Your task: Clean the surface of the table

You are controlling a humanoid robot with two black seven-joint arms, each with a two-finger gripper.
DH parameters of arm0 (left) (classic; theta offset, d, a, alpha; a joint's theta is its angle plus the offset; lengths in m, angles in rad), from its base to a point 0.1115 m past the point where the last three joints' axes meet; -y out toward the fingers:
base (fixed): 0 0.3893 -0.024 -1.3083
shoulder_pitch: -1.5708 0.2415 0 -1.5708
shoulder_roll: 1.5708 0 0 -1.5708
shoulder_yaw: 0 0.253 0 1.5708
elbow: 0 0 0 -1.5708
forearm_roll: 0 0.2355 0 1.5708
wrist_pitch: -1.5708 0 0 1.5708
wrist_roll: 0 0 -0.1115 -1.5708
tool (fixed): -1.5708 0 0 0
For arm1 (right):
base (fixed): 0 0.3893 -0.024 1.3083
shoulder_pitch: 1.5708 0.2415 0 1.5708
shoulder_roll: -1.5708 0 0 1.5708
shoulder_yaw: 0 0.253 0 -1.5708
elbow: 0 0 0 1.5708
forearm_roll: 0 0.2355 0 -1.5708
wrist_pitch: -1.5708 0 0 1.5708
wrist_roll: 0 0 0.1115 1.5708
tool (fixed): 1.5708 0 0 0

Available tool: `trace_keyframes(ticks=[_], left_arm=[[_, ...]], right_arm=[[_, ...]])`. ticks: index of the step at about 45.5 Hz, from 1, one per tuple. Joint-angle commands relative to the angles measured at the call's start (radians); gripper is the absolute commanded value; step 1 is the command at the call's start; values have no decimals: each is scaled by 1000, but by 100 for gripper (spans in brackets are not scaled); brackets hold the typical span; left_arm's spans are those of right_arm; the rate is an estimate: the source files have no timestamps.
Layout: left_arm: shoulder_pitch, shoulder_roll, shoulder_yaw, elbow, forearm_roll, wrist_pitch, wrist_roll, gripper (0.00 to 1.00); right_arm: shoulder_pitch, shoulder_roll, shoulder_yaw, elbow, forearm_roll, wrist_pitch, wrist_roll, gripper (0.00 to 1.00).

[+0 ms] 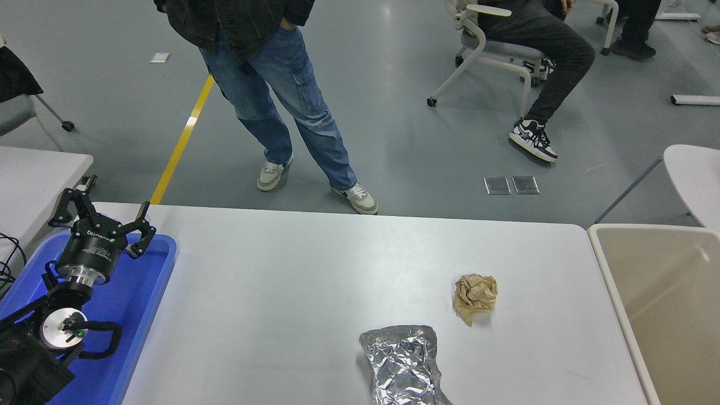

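The big white desk (292, 281) fills the middle; a crumpled brown paper ball (475, 297) and a foil packet (402, 364) lie on it, near the beige bin (664, 304); the left pincer (101, 222) hangs spread wide over the blue tray (149, 315); the right pincer is out of sight; the light paper ball could roll away if bumped.

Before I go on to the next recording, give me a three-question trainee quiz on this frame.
1. True or false: the right gripper is in view.
2. Which piece of litter lies nearest the beige bin? A) crumpled brown paper ball B) crumpled foil wrapper C) paper cup
3. Fill in: the parked left gripper hangs over the ____ tray.

Key: 1 false, no right arm shows. 2 A, on the table surface right of centre. 3 blue.
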Motion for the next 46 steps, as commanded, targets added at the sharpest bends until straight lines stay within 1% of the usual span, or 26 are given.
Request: trace_keyframes(ticks=[1,7,8,13,21,34,38,46], left_arm=[[0,0,0,0,0,0,0,100],[0,0,0,0,0,0,0,100],[0,0,0,0,0,0,0,100],[0,0,0,0,0,0,0,100],[0,0,0,0,0,0,0,100],[0,0,0,0,0,0,0,100],[0,0,0,0,0,0,0,100],[0,0,0,0,0,0,0,100]], right_arm=[[-100,20,64,-5,139,-57,-87,0],[-154,44,142,-5,176,-88,-93,0],[-180,56,188,-5,177,-114,-92,0],[-242,86,314,-5,177,-169,-90,0],[-317,150,423,-5,179,-310,-79,0],[-377,234,529,-7,191,-531,-78,0],[-392,242,527,-7,188,-556,-78,0],[-430,248,527,-8,191,-559,-78,0]])
